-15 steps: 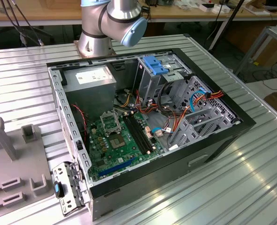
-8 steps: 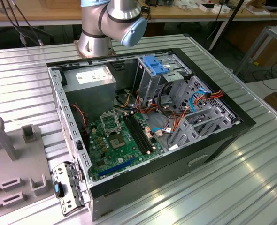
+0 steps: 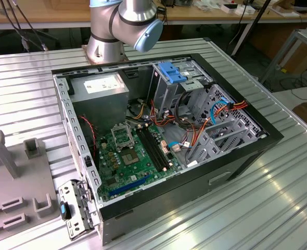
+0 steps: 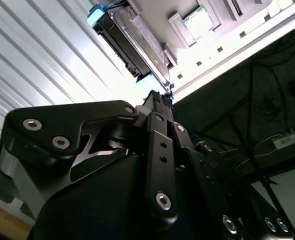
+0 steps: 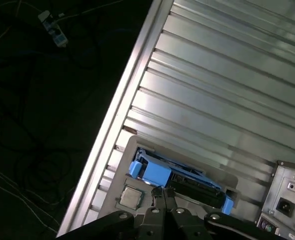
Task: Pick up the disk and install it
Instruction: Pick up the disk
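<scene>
The disk (image 5: 187, 179) is a grey drive with bright blue side rails, standing on edge in a slot of a pale grey holder plate (image 5: 130, 150) on the ribbed metal table. In the second wrist view the disk (image 4: 132, 42) appears edge-on, with a blue rail at its far end. My gripper (image 5: 163, 192) hovers high above the table, and in both wrist views its two thin black fingers (image 4: 160, 100) are pressed together with nothing between them. There is a wide gap between the fingertips and the disk.
The open computer case (image 3: 237, 156) lies on the table by the arm's base (image 3: 117, 26), with a blue-topped drive cage (image 3: 171, 70), a power-supply box (image 3: 99, 86) and a green motherboard (image 3: 125, 151). A square chip (image 5: 130, 197) sits beside the disk. The table edge (image 5: 132, 75) drops to a dark floor.
</scene>
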Available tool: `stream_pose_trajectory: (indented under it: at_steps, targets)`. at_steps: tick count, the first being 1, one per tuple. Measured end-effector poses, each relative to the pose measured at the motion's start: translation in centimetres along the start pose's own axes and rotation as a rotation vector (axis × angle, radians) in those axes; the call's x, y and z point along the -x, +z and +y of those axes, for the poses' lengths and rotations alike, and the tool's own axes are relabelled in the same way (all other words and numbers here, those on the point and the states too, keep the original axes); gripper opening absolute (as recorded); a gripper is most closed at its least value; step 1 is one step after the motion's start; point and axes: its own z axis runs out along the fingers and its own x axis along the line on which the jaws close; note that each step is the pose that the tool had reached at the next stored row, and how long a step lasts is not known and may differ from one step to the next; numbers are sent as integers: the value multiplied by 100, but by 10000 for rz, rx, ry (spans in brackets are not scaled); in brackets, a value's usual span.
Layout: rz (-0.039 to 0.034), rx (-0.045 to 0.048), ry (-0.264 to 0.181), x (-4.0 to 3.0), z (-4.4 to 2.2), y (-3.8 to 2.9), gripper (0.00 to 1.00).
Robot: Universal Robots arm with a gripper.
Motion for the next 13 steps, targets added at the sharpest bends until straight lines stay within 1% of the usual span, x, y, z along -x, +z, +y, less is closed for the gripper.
stream_pose_trajectory:
  at_steps: [2, 9, 11, 13]
  targets:
    - [12, 6, -273, -1, 0, 0, 11]
    - [43, 24, -1006, -1, 0, 1, 11]
    - [67, 37, -1515, -2, 1, 0, 11]
    - [79, 44, -1783, -1, 0, 0, 11]
